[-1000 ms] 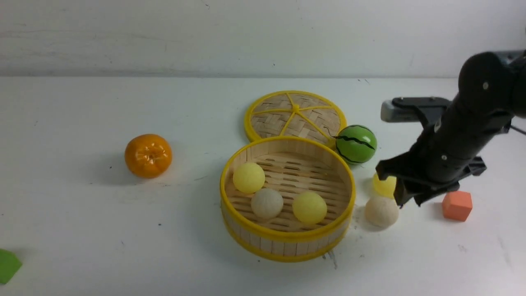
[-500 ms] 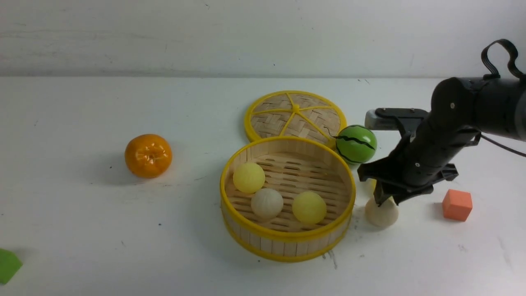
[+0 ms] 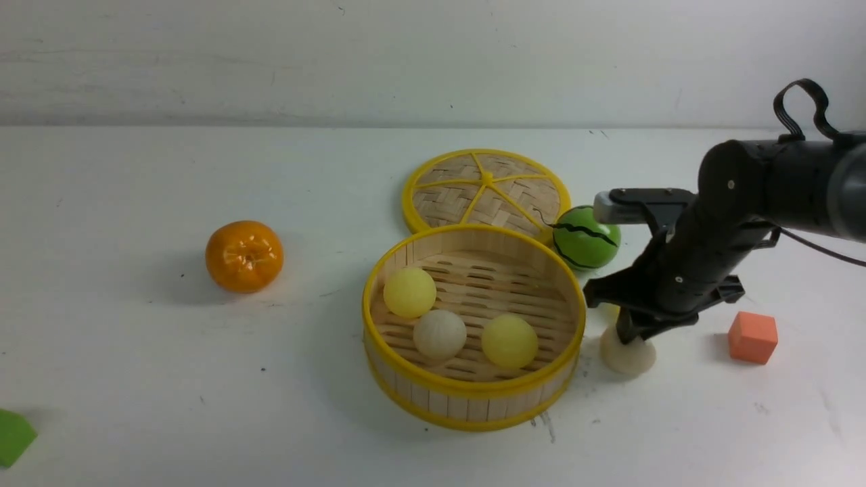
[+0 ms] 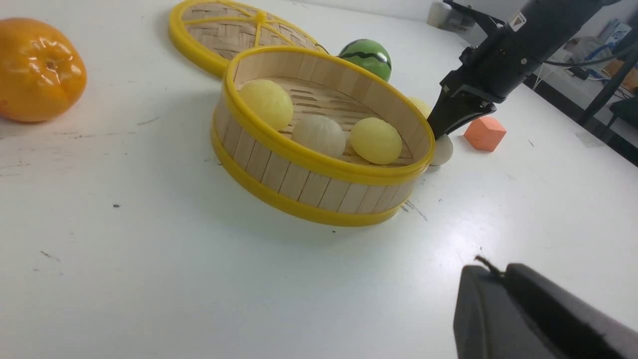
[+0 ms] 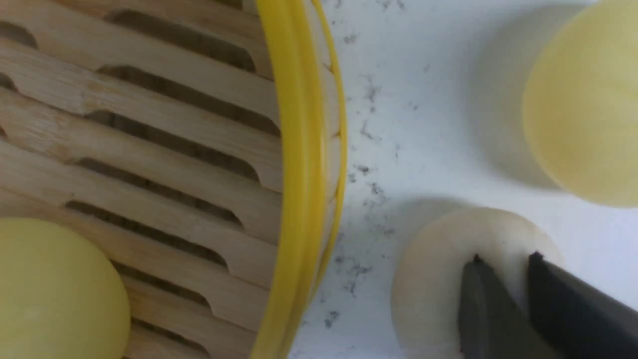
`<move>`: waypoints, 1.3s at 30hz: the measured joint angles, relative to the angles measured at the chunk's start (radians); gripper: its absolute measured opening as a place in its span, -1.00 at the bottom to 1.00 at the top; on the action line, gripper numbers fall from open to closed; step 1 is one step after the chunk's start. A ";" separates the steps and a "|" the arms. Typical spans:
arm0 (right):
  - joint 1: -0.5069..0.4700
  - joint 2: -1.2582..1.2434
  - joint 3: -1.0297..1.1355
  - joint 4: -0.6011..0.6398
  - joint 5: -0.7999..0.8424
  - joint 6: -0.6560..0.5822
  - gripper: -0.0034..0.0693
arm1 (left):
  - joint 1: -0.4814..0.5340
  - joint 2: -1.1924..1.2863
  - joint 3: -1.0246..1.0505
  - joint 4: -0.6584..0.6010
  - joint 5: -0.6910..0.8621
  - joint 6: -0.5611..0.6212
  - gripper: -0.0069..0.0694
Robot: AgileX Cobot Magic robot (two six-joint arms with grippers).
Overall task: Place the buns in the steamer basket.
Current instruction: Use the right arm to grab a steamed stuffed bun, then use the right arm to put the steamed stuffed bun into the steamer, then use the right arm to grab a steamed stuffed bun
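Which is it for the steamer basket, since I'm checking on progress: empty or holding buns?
Holding buns: inside the steamer basket sit two yellow buns and one off-white bun.

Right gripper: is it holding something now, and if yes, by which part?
The fingers of the right gripper are at the upper side of the off-white bun; whether they grip it cannot be told.

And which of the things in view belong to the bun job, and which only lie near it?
Job: three yellow buns, two off-white buns, steamer basket.
Just lying about: orange fruit, woven lid, striped ball, red block, green block.
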 joint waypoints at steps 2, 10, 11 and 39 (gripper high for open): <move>0.000 -0.002 -0.008 0.000 0.020 -0.015 -0.86 | 0.000 0.000 0.000 0.000 0.000 0.000 -0.72; 0.020 -0.102 -0.140 0.124 0.183 -0.080 -0.89 | 0.000 0.000 0.000 0.000 0.000 0.000 -0.70; 0.023 -0.104 -0.145 0.130 0.185 -0.084 -0.89 | 0.000 0.000 0.000 0.000 0.000 0.000 -0.70; 0.079 0.011 -0.371 0.175 0.146 -0.158 0.45 | 0.000 0.000 0.000 0.000 0.000 0.000 -0.61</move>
